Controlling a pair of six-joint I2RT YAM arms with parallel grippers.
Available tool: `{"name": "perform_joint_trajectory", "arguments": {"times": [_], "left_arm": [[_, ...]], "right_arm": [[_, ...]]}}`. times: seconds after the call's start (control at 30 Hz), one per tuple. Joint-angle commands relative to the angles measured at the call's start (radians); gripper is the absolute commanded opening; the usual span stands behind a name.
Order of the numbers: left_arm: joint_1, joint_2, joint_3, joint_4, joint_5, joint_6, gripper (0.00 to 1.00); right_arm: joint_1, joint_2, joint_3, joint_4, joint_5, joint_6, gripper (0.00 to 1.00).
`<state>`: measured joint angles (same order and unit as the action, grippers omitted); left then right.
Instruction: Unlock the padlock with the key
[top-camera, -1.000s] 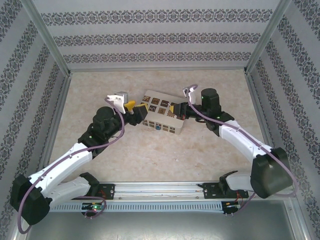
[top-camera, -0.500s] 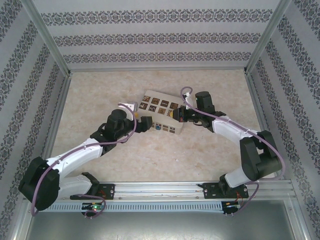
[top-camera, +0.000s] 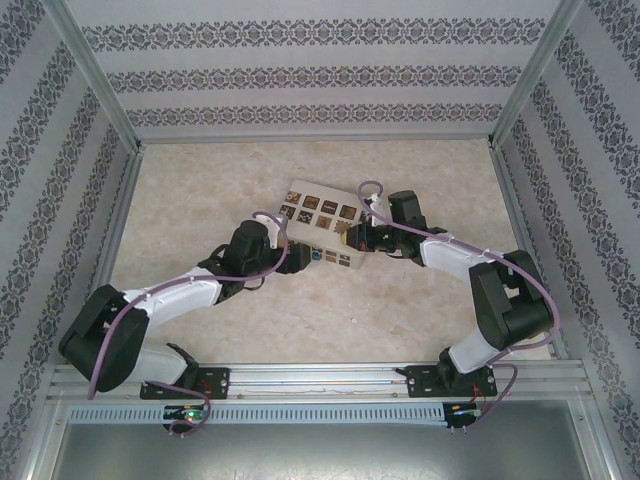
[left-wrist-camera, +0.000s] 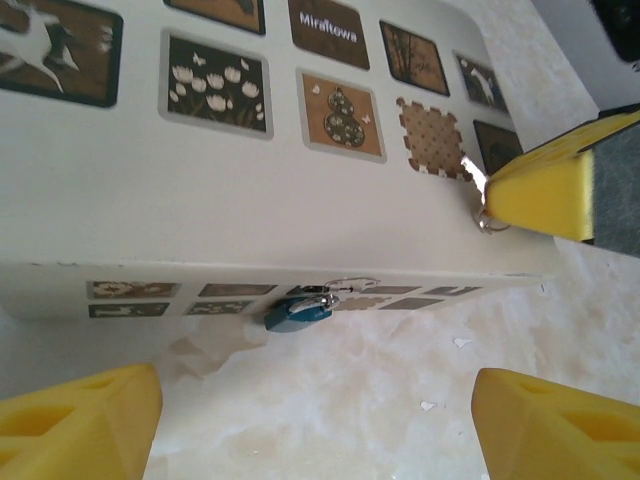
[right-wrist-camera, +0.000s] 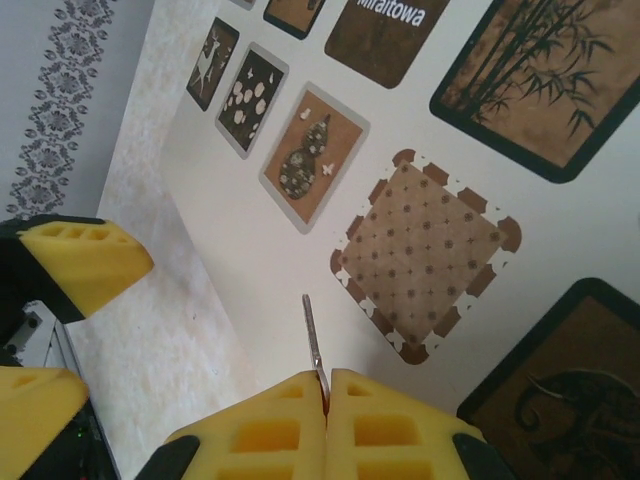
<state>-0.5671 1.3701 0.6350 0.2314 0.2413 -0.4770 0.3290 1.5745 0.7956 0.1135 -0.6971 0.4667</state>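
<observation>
Padlock, tiny, with a blue body and a thin silvery metal shackle (left-wrist-camera: 297, 313), hangs low on the near side wall of a cream box with brown patterned squares (left-wrist-camera: 200, 210), right where that wall meets the beige marbled tabletop (left-wrist-camera: 330, 390). Seen from the left wrist, its long axis runs almost level along the wall. The blue body points left and slightly down, and the shackle end sits to the right, hooked into a small silvery fitting on the wall. From overhead the padlock (top-camera: 316, 256) is a blue speck about midway along the box's near wall.

The left gripper (left-wrist-camera: 315, 400) hovers just in front of the padlock with its yellow foam pads spread wide, one to each side and neither touching it. Overhead, it (top-camera: 291, 254) sits just left of the padlock, close against the box.

The right gripper (right-wrist-camera: 327, 385) is pinched tight on a thin silvery metal key (right-wrist-camera: 313, 335). The blade juts out from between the pads and points across the printed lid, beside a brown dotted square with a scalloped edge (right-wrist-camera: 425, 255). Whether the tip touches the lid is hard to tell. From overhead, this gripper (top-camera: 352, 238) is at the box's right end, near the padlock but apart from it.
</observation>
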Motion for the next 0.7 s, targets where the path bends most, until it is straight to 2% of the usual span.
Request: {"name": "perform_joint_trajectory", "arguments": {"times": [0.0,0.13,0.67], "left_arm": [[0.01,0.023,0.032,0.039,0.046,-0.016,0.8],[0.011,0.045,0.006,0.119,0.06,-0.031,0.78],[0.042,0.175,0.015,0.204,0.124,-0.041,0.67]], "right_arm": [[-0.008,0.02,-0.029,0.012,0.014,-0.01,0.0],[-0.007,0.035,-0.052,0.035,0.01,-0.001,0.0],[0.026,0.065,-0.085,0.104,0.001,0.04,0.0]]}}
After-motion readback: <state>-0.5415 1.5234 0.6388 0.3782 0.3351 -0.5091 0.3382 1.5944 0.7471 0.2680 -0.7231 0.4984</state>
